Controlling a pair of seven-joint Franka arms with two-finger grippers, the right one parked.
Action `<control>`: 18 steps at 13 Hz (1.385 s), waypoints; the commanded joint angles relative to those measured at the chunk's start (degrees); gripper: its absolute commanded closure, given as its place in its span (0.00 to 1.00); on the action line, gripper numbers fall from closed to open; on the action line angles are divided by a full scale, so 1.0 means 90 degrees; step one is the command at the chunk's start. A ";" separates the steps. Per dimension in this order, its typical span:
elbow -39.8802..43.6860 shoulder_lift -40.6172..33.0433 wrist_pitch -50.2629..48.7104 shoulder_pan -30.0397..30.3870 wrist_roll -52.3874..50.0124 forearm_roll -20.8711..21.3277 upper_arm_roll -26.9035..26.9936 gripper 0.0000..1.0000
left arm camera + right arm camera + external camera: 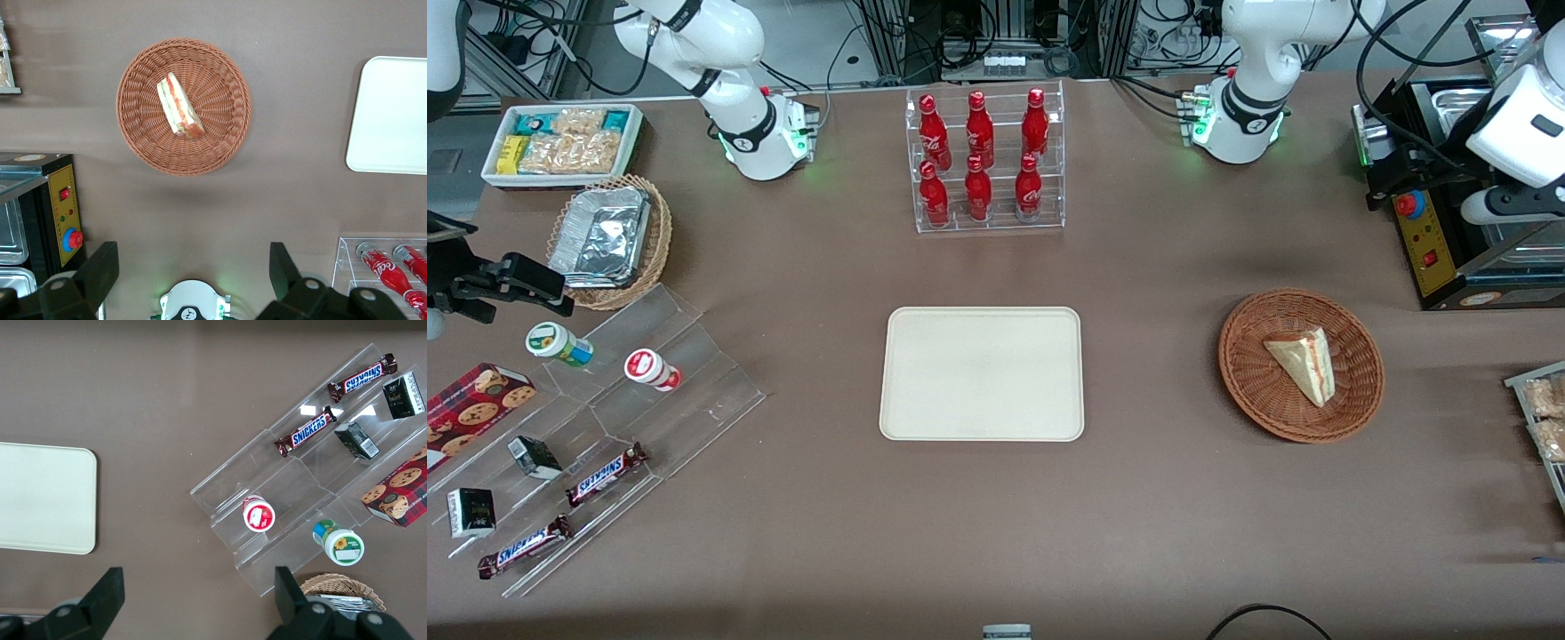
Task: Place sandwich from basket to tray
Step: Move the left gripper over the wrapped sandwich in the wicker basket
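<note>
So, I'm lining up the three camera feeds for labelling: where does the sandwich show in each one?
Front view: the sandwich lies in the basket, toward the working arm's end of the table.
Left wrist view: the sandwich lies in the basket; the gripper is high above the table, jaws open, holding nothing.
Right wrist view: not in it.
Shared landmark: the tray shows in all three.

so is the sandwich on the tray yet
No, the sandwich lies in the basket, the tray holds nothing, and the gripper hangs open above the table, fingers apart.
</note>
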 commanded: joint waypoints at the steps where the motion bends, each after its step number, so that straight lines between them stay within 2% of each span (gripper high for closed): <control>1: 0.0197 0.0064 -0.0147 0.0054 0.0187 0.0039 0.0035 0.00; 4: 0.0197 0.0355 -0.0060 0.0152 0.0188 0.0097 0.0045 0.00; 6: 0.0197 0.0658 0.0018 0.0240 0.0091 0.0408 0.0035 0.00; 8: 0.0061 0.1019 0.0397 0.0376 -0.0172 0.0478 0.0074 0.00; 13: -0.1450 0.1079 0.2339 0.0513 -0.1295 0.0488 0.0084 0.00; 18: -0.3013 0.1371 0.4848 0.0543 -0.2467 0.0488 0.0084 0.00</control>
